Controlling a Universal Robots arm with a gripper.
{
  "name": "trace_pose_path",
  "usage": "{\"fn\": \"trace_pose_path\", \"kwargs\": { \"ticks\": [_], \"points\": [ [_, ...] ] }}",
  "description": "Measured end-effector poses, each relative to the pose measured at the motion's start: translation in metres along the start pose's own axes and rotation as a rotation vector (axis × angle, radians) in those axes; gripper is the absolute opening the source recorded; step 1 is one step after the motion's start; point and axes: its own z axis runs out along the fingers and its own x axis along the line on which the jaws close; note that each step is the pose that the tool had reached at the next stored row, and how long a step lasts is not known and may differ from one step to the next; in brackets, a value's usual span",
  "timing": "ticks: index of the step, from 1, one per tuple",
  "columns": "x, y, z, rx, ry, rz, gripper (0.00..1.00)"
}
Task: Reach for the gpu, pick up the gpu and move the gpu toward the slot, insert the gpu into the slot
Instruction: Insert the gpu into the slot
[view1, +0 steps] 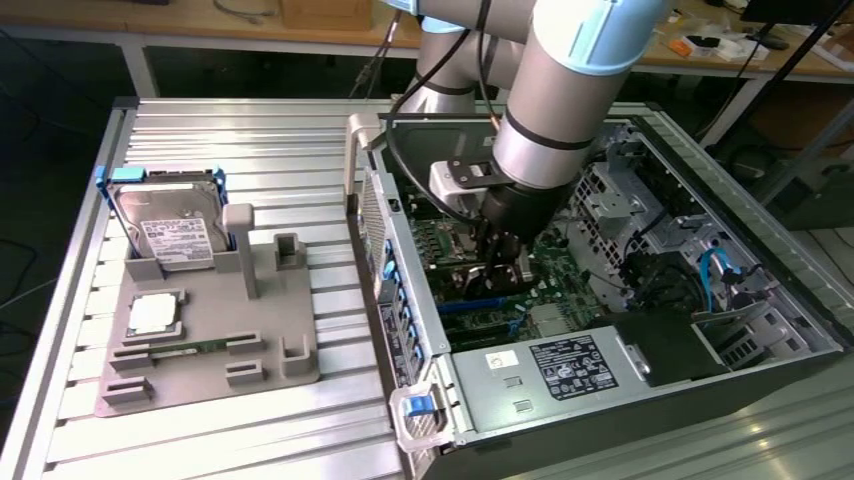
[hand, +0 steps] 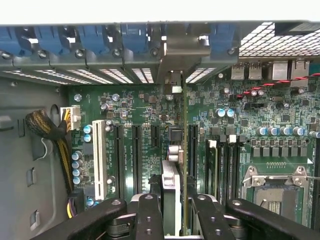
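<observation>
My gripper (view1: 505, 262) reaches down into the open computer case over the green motherboard (view1: 554, 290). In the wrist view the gripper (hand: 175, 206) is shut on the gpu (hand: 185, 150), a thin green card seen edge-on and standing upright between the black fingers (hand: 150, 215). Its silvery end bracket (hand: 172, 65) lies against the rear wall of the case, among the blue card clips. A blue strip, the slot (view1: 470, 302), shows on the board just below the gripper. Whether the card's edge is seated in the slot is hidden.
A grey fixture (view1: 214, 350) at the exterior view's left holds a hard drive (view1: 167, 225) and a square processor chip (view1: 154, 315). In the case are the power supply (view1: 567, 365), a processor socket (hand: 272, 192), a white connector (hand: 98, 157) and yellow cables (hand: 62, 150).
</observation>
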Motion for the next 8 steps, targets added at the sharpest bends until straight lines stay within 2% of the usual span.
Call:
{"fn": "trace_pose_path", "kwargs": {
  "ticks": [8],
  "points": [
    [0.0,0.0008,0.0045,-0.0003,0.0005,0.0,0.28]
  ]
}}
